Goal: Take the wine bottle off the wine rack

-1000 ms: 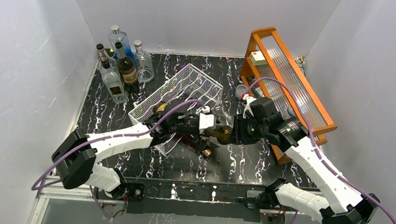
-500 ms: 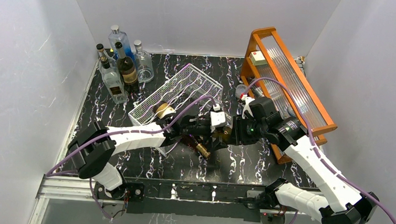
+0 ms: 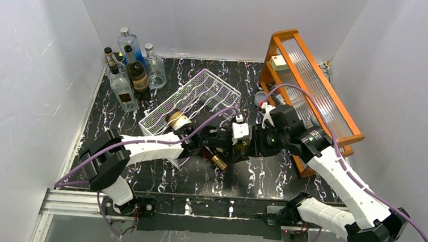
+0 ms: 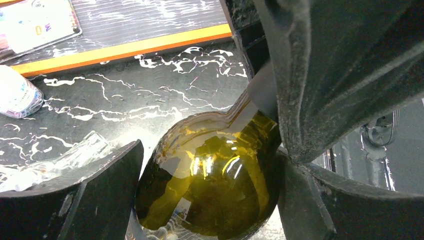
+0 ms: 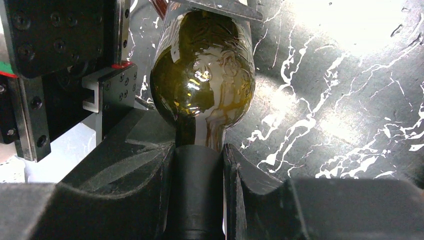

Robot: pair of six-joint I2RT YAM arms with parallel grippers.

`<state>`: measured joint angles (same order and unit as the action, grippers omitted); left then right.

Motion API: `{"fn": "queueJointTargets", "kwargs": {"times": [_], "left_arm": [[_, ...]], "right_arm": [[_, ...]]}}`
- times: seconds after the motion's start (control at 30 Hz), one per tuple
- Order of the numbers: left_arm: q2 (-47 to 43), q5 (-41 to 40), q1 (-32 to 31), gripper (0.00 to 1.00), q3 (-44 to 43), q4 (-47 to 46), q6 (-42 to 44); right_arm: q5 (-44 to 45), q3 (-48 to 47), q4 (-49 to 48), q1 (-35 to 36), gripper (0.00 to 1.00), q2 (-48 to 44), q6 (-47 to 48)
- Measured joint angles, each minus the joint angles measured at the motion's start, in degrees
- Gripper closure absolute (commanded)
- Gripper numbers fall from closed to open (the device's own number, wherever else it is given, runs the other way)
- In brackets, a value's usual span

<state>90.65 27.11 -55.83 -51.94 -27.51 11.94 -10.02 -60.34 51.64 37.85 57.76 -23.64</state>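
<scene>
Bottle neck inside R hand

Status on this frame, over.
Right gripper jaws shut on wine bottle neck. Left gripper jaws straddle its body, grip unclear. Bottle off wine rack, over table. Second bottle lying close.

— Anything legible?
— Nothing certain. The white laminated card far ahead of the left jaws carries coloured characters, all blurred.
— And the olive-green glass wine bottle between those jaws?
— Nothing readable on its glass.
</scene>
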Motion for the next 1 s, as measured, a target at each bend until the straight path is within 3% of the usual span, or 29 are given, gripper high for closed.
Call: {"fn": "queueJointTargets", "kwargs": {"times": [0.07, 0.17, 0.23, 0.47, 0.6, 1.0], "left_arm": [[0.0, -0.7, -0.2, 0.41, -0.6, 1.4, 0.5], [-0.4, -1.8, -0.6, 0.46, -0.5, 2.2, 1.8], [-1.4, -2.5, -0.6, 0.50, 0.1, 2.1, 2.0], [-4.6, -5.3, -1.0, 0.56, 1.8, 2.6, 2.9], [-5.9, -10.4, -1.4, 0.66, 1.8, 4.0, 2.7], [-11.4, -24.2, -1.4, 0.81, -1.0, 11.4, -4.5]], "right_arm": [[0.0, 0.0, 0.1, 0.0, 0.35, 0.0, 0.0], [0.2, -1.0, 0.9, -0.2, 0.12, -0.2, -0.4], [1.8, -3.5, 2.6, -0.6, 0.03, -0.3, -0.2], [7.2, -18.7, 5.9, -0.3, 0.02, 0.2, 3.4], [11.3, -24.0, 6.4, 0.1, 0.02, -0.9, 4.7], [22.4, -24.1, 6.6, 0.2, 0.02, -9.8, 6.7]]}}
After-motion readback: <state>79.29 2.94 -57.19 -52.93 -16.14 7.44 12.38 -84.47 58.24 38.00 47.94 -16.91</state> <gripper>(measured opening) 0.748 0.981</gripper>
